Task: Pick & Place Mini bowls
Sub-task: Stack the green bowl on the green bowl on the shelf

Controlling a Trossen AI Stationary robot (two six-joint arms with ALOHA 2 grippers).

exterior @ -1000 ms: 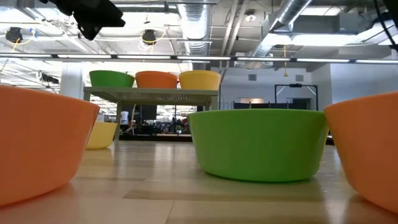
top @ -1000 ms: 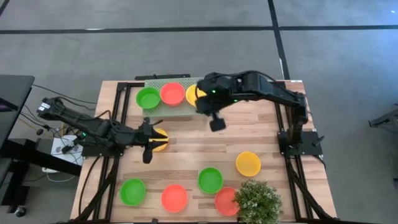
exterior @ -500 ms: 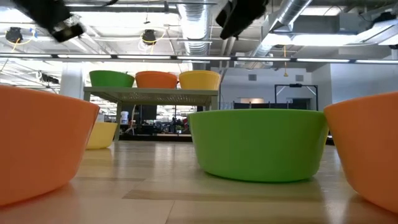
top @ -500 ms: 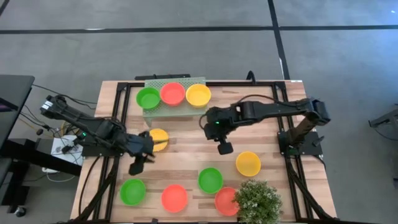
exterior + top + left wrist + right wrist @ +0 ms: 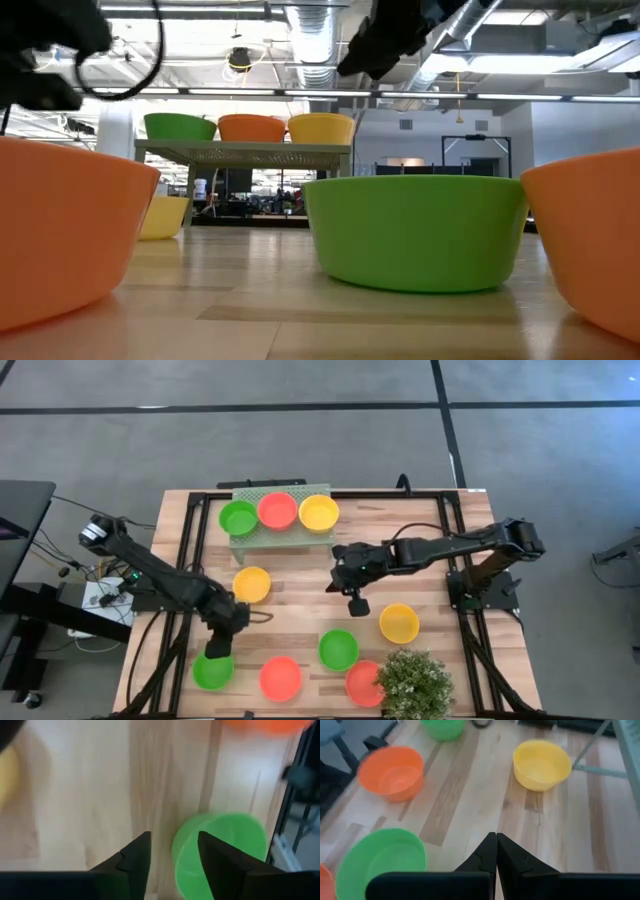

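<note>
With its fingers point(image 5: 172, 865) apart and empty, the left gripper point(image 5: 219, 645) hangs over the green bowl point(image 5: 213, 668) near the surface point(image 5: 300, 595) edge; straddling the rim off-centre could tip it.

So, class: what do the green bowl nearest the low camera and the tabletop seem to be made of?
Green bowl: probably plastic, smooth and matte, uniform colour with a soft sheen.
Tabletop: looks like wood, pale planks with visible grain, lightly glossy, reflecting the bowls in the low view.

Left gripper point(image 5: 170, 855) hanging low with jaws standing apart, right gripper point(image 5: 496, 851) reaching mid-desk, jaws pressing together.
</note>
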